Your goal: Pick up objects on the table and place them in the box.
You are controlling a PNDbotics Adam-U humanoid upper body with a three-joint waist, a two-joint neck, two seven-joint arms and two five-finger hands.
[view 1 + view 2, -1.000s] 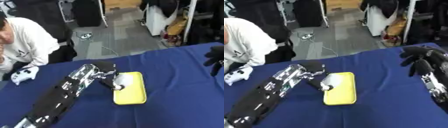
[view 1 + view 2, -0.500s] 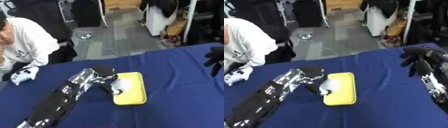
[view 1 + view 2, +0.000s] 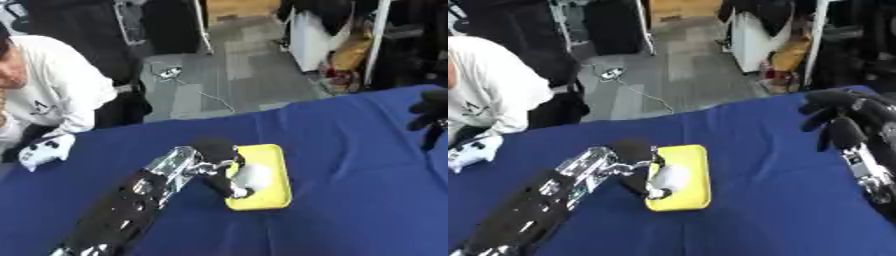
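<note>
Surroundings: table (image 3: 350, 200) w/ blue cloth fills lower half of frame, edge running askew from mid-left up to upper right. Beyond it, grey floor w/ a cable, dark racks and furniture along top edge. Person in white top (image 3: 52, 95) at upper left, leaning at table's far edge; a white item (image 3: 42, 150) w/ dark marks rests on cloth at left edge, by person's sleeve. It is a game controller. Nothing lies betw. the tray and the right hand; bare cloth only.

Container: yellow tray (image 3: 267, 172), shallow, rounded corners, centre of frame, flat on cloth, long side running toward camera. No other box seen on the table. Contents: one white rounded object (image 3: 254, 176), over tray's left half, about midway betw. front and back ends. Can't tell if it rests on tray floor or is held just above.

Left hand (image 3: 229, 172): arm, silver and black, enters from lower left corner, runs diagonally up to centre. Hand sits at tray's left rim, fingers curled down over the white object, touching it; appears closed round it, though the blur leaves the exact hold uncertain.

Right hand (image 3: 837, 117): right edge of frame, upper-mid, raised above cloth, well apart from tray. Black fingers spread and relaxed, apart, holding nothing.
</note>
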